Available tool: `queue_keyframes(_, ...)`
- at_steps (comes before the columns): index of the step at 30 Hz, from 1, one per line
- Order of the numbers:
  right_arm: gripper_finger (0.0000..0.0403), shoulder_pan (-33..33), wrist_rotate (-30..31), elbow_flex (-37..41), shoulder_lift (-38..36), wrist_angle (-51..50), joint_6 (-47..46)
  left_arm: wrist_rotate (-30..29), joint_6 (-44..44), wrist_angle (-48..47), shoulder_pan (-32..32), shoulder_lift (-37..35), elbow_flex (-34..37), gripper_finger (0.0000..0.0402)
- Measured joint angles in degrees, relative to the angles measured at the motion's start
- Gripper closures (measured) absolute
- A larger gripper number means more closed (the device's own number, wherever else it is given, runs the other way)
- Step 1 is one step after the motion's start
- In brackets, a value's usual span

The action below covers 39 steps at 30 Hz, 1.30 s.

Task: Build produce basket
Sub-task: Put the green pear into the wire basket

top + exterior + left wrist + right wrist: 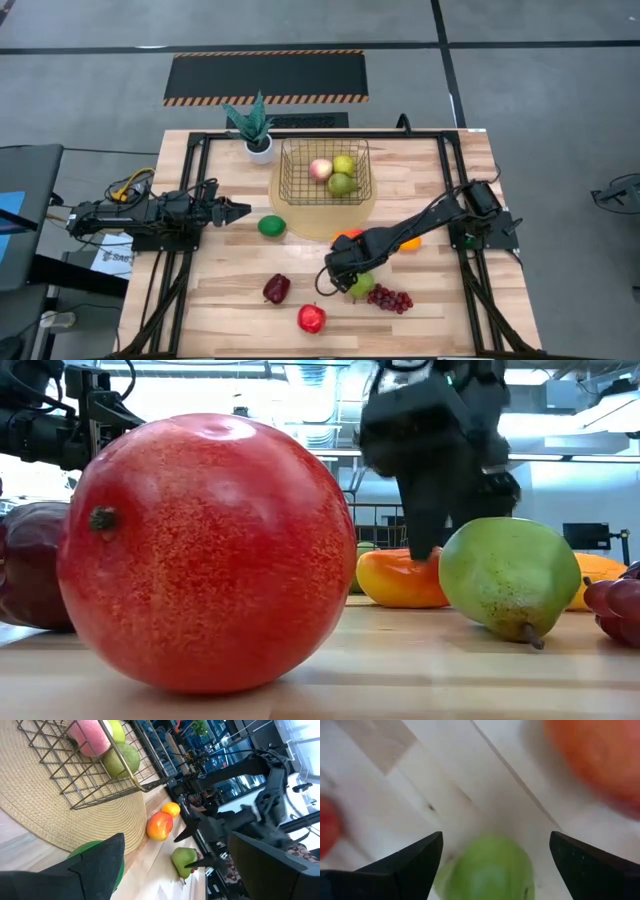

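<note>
Red apple [205, 550] nearest, green pear [510, 575] beyond under wide-fingered right gripper [492, 852], mango [400, 578] and grapes [391, 298] beside.

Right end effector [345, 287] over green pear [361, 286]

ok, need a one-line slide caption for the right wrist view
Right gripper, fingers spread wide, poised over a green pear on the wooden table, orange-red fruit blurred beside it.

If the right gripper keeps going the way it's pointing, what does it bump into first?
Most likely the green pear: it lies on the table between the right gripper's open fingers, straight ahead.
</note>
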<state>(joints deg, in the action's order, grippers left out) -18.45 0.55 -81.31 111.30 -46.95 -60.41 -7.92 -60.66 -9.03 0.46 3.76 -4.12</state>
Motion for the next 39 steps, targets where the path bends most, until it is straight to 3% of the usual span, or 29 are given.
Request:
queue_keyframes(5,0.0019,0.2,-1.9,-5.8,-1.2,-8.5,0.9,0.0,0.0,0.0,0.0,0.0,0.0,0.0061)
queue_keyframes(12,0.0019,-5.2,-2.4,-10.0,-2.1,-17.4,1.5,0.0,0.4,0.0,0.0,0.1,0.0,0.0061)
queue_keyframes(18,0.0019,-8.3,-1.1,-9.1,-1.0,-16.7,2.4,0.0,0.4,0.0,0.0,0.1,0.0,0.0061)
queue_keyframes(26,0.0019,-6.5,4.0,-9.1,0.4,-16.3,2.5,0.0,0.4,0.0,0.0,0.2,0.0,0.0061)
queue_keyframes(39,0.0019,-6.7,3.3,-5.9,1.7,-13.3,3.0,0.0,0.4,0.0,0.0,0.2,0.0,0.0061)
